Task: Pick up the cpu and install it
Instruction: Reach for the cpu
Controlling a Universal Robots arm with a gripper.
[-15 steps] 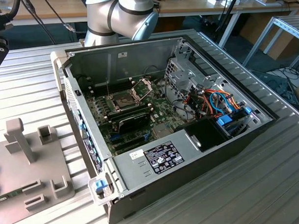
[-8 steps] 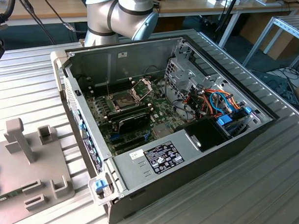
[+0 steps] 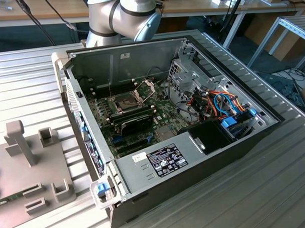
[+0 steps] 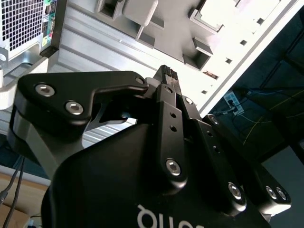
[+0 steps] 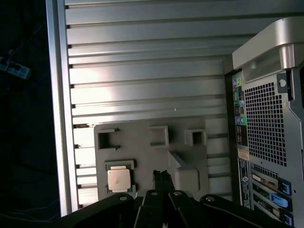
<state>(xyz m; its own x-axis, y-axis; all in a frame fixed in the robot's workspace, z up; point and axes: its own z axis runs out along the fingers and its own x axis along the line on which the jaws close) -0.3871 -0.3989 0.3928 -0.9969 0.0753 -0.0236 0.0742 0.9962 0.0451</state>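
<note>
Cpu (image 5: 118, 179) sits flat, metal top up, in a square pocket of the grey fixture plate (image 5: 142, 154), per first wrist view. It's just beside the tool (image 5: 162, 175), lower than the tips & off to one side, not touching.

Tool: fingers pressed together, nothing btwn them, nothing held. Second wrist view agrees, w/ the tips together above the plate.

The plate has three more square pockets (image 5: 159, 136), further out from the tool than the cpu, plus a raised block (image 5: 187, 178) right by the tips. Plate lies on the slatted alu bench (image 5: 142, 57).

PC case (image 5: 266, 123) stands on the bench, on the tool's far side from the cpu, rear grille & ports showing.

Exterior view: case is open on top w/ the motherboard (image 3: 165, 116) inside. Its socket (image 3: 126, 101) is uncovered, hinged frame (image 3: 146, 87) tipped up. Arm (image 3: 124, 15) rises behind the case.
</note>
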